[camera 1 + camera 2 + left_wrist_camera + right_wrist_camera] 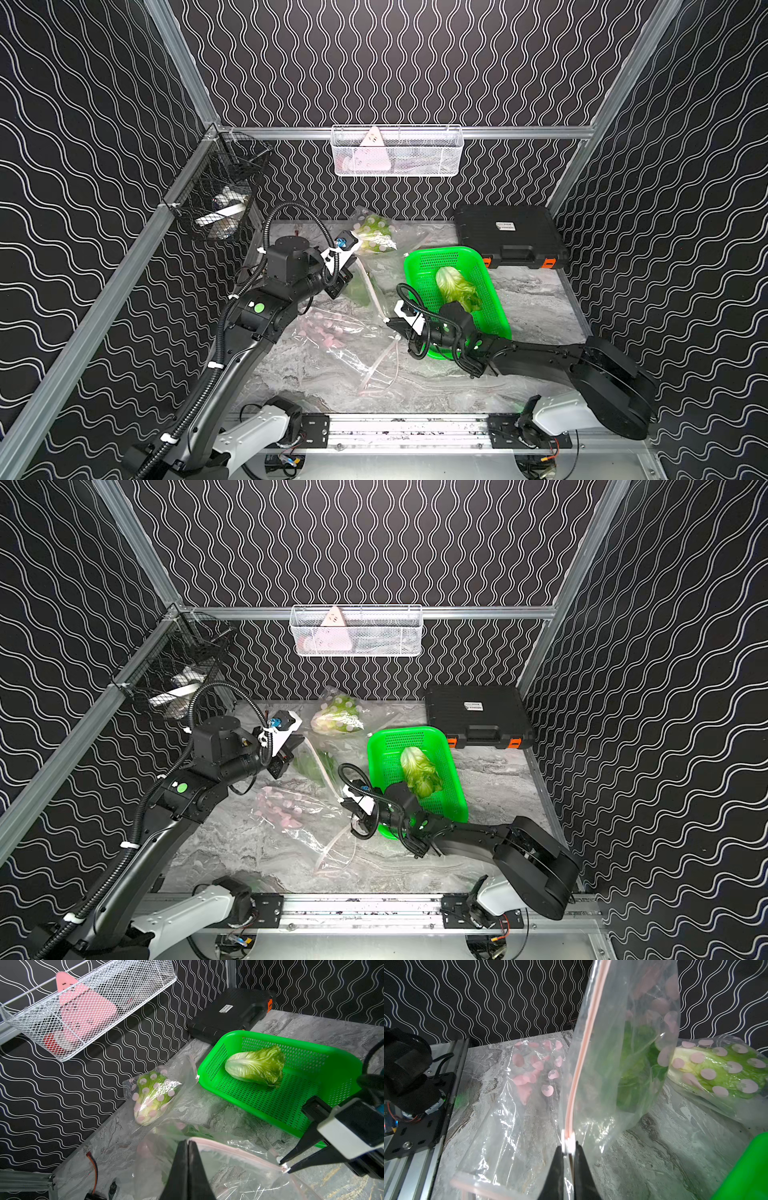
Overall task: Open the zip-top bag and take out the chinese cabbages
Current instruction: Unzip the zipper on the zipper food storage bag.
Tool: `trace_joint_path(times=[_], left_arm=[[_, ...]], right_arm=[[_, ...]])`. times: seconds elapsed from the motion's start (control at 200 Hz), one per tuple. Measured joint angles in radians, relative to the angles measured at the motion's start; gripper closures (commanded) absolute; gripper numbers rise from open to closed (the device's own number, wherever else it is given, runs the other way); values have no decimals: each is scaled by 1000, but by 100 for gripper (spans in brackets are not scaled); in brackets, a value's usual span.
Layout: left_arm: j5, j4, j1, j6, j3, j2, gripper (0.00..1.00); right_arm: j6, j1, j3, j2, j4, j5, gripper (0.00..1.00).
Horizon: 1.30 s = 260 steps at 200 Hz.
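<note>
**Zip-top bag** point(612, 1095): clear, crinkled film printed with pink dots. It has a pink zip strip point(580, 1064) along the mouth and a small white plastic slider point(569, 1139). It is held up off the grey marble-patterned table point(536, 299), stretched between the two grippers. Whether the zip is parted cannot be told.

**Bagged cabbage** point(637, 1059): a dark-green leafy mass, blurred by the film, sitting low in the held bag. It lies beyond the slider, between the two grippers, and touches neither.

**Left gripper** point(188, 1142): black tapered fingers pressed together, pinching the held bag's top edge at the zip strip.

**Right gripper** point(568, 1148): black fingers closed on the white slider, with the strip running from there towards the left gripper.

**Second cabbage** point(153, 1097): oval, white at the base, with crinkled light-green leaves. It is inside a rear bag point(185, 1072) of the same dotted film, lying on the table by the back wall, well apart from both grippers.

**Third cabbage** point(255, 1066): unwrapped, lying on its side in a bright green perforated plastic basket point(270, 1103). The right arm reaches across the basket's near end.

**Flat bag** point(332, 340): the same dotted film, rumpled, spread on the table in front of the held bag.

**Black case** point(511, 232): hard moulded plastic with orange latches, behind the basket against the back wall.
</note>
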Motion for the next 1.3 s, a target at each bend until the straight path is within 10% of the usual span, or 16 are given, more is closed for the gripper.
trace_joint_path(times=[0.605, 0.866, 1.131, 1.301], left_arm=[[3, 17, 1, -18, -20, -10, 100], [33, 50, 2, -17, -42, -27, 100], [171, 56, 2, -13, -113, -73, 100], [225, 57, 2, -13, -165, -99, 100]], right_arm=[[-16, 4, -40, -47, -56, 48, 100], [-35, 21, -37, -113, -150, 83, 44], [-34, 36, 50, -270, -281, 113, 45], [17, 37, 158, -304, -359, 119, 65]])
